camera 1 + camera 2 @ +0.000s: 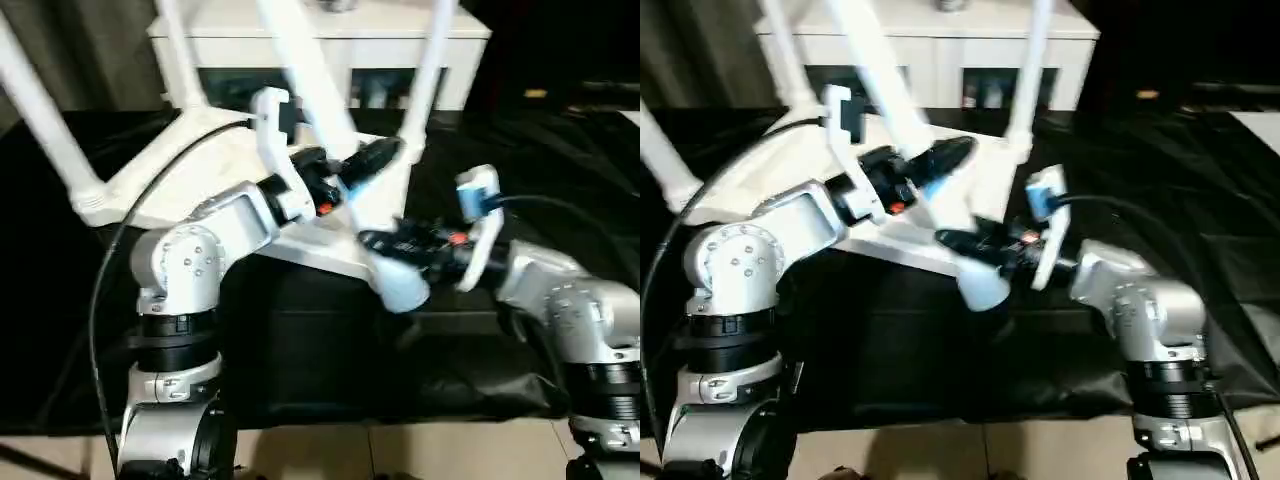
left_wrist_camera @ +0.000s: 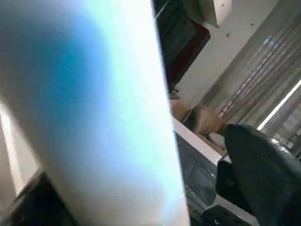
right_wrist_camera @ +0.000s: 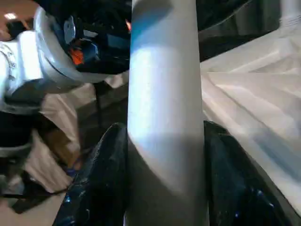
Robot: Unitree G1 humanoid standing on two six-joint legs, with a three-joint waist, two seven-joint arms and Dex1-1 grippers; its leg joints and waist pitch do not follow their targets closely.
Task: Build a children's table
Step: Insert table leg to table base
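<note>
The white table top [image 1: 190, 175] lies upside down on a black-covered surface, ribbed side up. Three white legs stand in its corner sockets, among them one at the left [image 1: 45, 120] and one at the back right [image 1: 425, 80]. A fourth leg [image 1: 310, 70] slants down to its free end [image 1: 400, 285] at the near corner. My right gripper [image 1: 385, 245] is shut on it, both black fingers [image 3: 101, 179] pressed to the leg [image 3: 164, 94]. My left gripper [image 1: 355, 165] sits higher around the same leg [image 2: 94, 103], one finger [image 2: 263, 165] standing apart from it.
A white low cabinet [image 1: 400, 45] with dark glass openings stands behind the table. Black cloth [image 1: 560, 150] covers the work surface, which drops to a pale tiled floor [image 1: 400, 450] at its near edge. A black cable [image 1: 110, 270] loops beside my left arm.
</note>
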